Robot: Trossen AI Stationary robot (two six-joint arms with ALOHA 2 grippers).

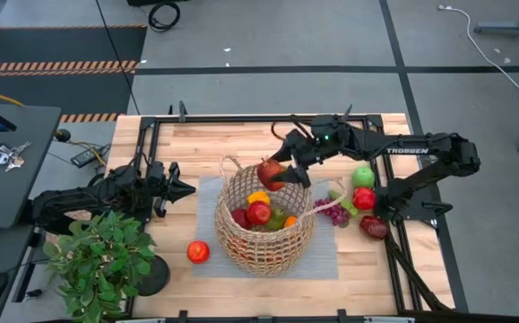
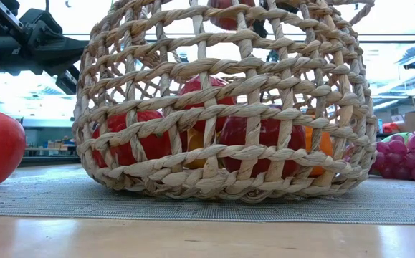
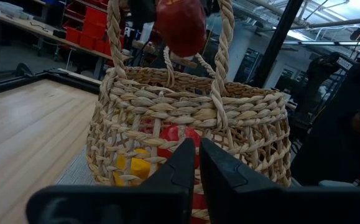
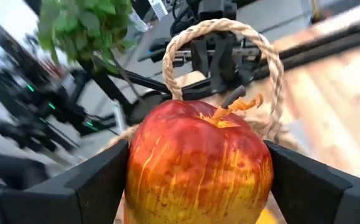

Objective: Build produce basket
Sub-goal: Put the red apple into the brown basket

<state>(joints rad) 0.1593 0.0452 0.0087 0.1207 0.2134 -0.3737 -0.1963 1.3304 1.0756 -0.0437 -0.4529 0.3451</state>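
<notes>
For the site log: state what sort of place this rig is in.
Probably a robotics lab or workshop. A wooden table in a black frame stands on a grey floor with hazard-striped tape, and the left wrist view shows workbenches and red storage bins behind the basket.

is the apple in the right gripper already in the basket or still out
Still out: the right gripper holds the apple above the basket rim.

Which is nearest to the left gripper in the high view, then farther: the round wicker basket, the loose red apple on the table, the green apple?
From the left gripper:
1. Round wicker basket, just right of it.
2. Loose red apple, on the table's near side; close to call with the basket.
3. Green apple, beyond the basket.
</notes>
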